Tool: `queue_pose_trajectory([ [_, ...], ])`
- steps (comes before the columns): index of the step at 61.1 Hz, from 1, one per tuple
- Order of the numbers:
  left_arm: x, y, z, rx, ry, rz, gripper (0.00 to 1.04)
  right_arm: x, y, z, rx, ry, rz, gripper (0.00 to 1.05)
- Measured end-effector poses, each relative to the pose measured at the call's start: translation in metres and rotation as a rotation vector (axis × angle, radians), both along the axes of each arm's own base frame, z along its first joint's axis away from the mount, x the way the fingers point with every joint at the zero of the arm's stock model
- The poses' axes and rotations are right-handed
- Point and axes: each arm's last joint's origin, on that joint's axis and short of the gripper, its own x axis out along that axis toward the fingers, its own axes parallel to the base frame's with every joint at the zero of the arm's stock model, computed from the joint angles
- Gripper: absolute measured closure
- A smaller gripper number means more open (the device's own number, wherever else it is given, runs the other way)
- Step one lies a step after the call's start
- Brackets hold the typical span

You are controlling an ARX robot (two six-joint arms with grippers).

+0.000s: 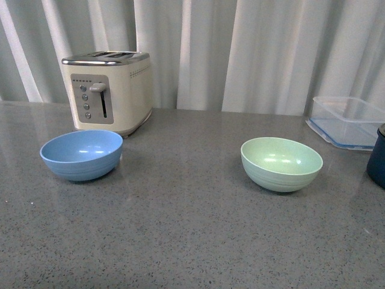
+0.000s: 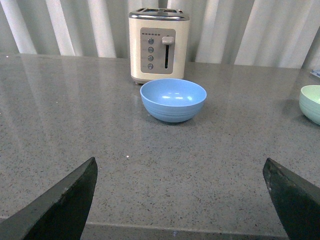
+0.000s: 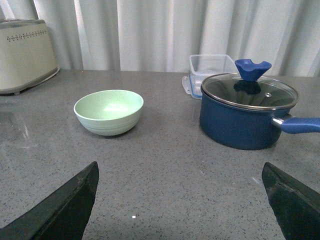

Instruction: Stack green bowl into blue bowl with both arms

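Blue bowl: upright on the worktop, mouth up, interior bare; set just in front of the toaster, not touching it.
Green bowl: upright, mouth up, interior bare; well apart from the toaster, off to its right and nearer the robot.
Long axis: none to record, both bowls being round.
Clear container: farther right of the toaster than the green bowl; nothing seen inside.
Navy pot: closed by a glass lid; contents not made out through reflections.
Left end effector: fingers spread wide, nothing held.
Right end effector: fingers spread wide, nothing held.
Cut off: only finger ends are seen in the wrist views; the pot is clipped at the front view's edge; the container is partly hidden behind the pot in the right wrist view.
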Motion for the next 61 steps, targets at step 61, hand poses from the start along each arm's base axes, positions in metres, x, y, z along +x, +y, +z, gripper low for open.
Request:
queue_pose_trajectory([
  [61,0.091,0.016,0.095,-0.167,0.277,0.136,0.07,0.0,0.0,0.0,0.0,0.0,0.0,0.1],
])
